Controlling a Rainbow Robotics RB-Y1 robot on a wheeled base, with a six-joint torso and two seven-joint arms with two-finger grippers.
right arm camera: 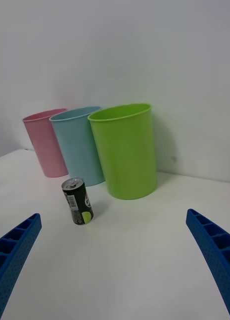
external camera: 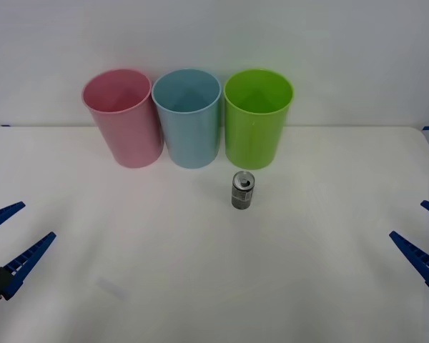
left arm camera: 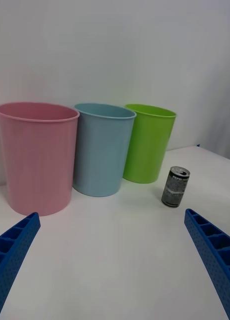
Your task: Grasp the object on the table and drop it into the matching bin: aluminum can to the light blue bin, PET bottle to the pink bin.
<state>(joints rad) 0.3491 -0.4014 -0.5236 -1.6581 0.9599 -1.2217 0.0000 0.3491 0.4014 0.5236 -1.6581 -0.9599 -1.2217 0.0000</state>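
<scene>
**Can upright and untouched, both grippers waiting wide at the near corners**

I have the aluminum can (external camera: 242,190) standing upright on the table (external camera: 200,286), about midway between the left and right edges and closer to the far edge than the near one. Nothing holds it; it sits alone, pull-tab up, so either arm could take it around the body from the side.

Three bins stand in a row along the far edge, nearly touching: the pink bin (external camera: 123,118) toward the left, the light blue bin (external camera: 188,118) in the middle, and a lime green bin (external camera: 257,118) on the right. The can is just in front of the green one, slightly to its left, with a small gap between them. That bothers me a little, since the nearest mouth is the wrong one; the can belongs in the light blue bin next door.

My left gripper (external camera: 6,246) hangs at the near left corner, fingers spread wide and empty. My right gripper (external camera: 423,239) is at the near right corner, also wide apart with nothing in it. Both are well away from the can.

I judge the green bin the main obstacle: a finger slipping behind the can could knock it. The bins also tower over the can, so a real lift will be needed to get above the blue rim.
</scene>
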